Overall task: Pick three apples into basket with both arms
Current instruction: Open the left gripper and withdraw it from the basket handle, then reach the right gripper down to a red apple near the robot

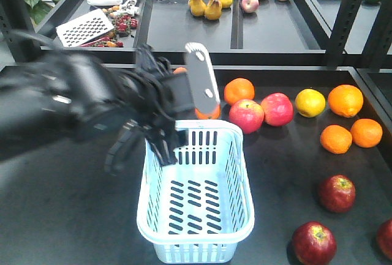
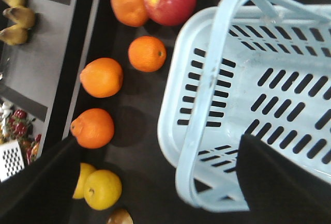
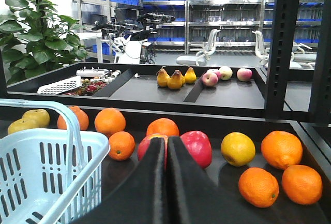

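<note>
Three dark maroon apples lie on the black table at the front right: one (image 1: 336,193), one (image 1: 313,243), and one cut off by the edge (image 1: 386,237). The pale blue basket (image 1: 196,216) stands front centre and holds nothing. It also shows in the left wrist view (image 2: 207,43) and the right wrist view (image 3: 31,151). My left gripper (image 1: 144,145) hangs open and empty over the basket's far left corner; in its own view (image 2: 163,146) the hoop handle (image 2: 207,89) runs between the jaws. My right gripper (image 3: 166,144) is shut and empty, out of the front view.
Two brighter pink-red apples (image 1: 246,115) (image 1: 277,109), several oranges (image 1: 345,100) and a yellow fruit (image 1: 310,102) lie behind and right of the basket. More oranges (image 2: 146,53) lie behind it. A raised shelf (image 1: 184,26) with pears and other items borders the back.
</note>
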`<state>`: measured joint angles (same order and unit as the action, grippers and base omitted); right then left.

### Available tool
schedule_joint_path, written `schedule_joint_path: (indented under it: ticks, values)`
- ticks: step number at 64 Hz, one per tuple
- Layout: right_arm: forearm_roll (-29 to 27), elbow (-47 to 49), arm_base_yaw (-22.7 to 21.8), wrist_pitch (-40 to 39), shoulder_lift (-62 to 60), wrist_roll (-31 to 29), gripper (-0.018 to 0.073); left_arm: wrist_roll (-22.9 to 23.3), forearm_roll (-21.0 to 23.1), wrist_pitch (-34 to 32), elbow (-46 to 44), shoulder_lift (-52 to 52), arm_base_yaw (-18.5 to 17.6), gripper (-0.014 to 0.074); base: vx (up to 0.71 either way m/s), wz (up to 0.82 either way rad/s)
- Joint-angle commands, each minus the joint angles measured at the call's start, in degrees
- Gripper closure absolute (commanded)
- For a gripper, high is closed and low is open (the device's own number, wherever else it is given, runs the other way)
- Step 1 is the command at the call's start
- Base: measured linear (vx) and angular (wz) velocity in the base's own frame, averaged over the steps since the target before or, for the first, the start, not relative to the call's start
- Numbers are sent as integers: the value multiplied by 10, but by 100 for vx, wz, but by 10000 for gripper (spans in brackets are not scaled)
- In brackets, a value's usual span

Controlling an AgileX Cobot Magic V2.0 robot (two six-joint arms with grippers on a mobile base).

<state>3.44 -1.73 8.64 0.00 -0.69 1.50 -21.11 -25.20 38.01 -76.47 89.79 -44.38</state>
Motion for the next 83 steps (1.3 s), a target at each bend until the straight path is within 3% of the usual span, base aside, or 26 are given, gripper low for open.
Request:
schedule_joint_path:
  ticks: [1, 15, 35, 45, 65, 83]
  values:
    - [4, -7, 0, -40, -7, 0, 568, 27, 26, 4, -16, -81, 1, 6, 0, 0]
    - [4, -7, 0, -40, -7, 0, 568, 176, 35, 37, -16, -194, 33, 6, 0, 0]
    - [4, -7, 0, -40, -7, 0, 568, 291, 35, 106, -14, -246, 143, 6, 0, 0]
    - [4, -7, 0, -40, -7, 0, 568, 349, 35, 102, 30, -267, 179, 6, 0, 0]
    - [4, -7, 0, -40, -7, 0, 568, 444, 29, 38, 146, -352, 184, 6, 0, 0]
    - [8, -6, 0, -63, -7, -1, 568, 449, 17, 18, 154, -362, 183, 6, 0, 0]
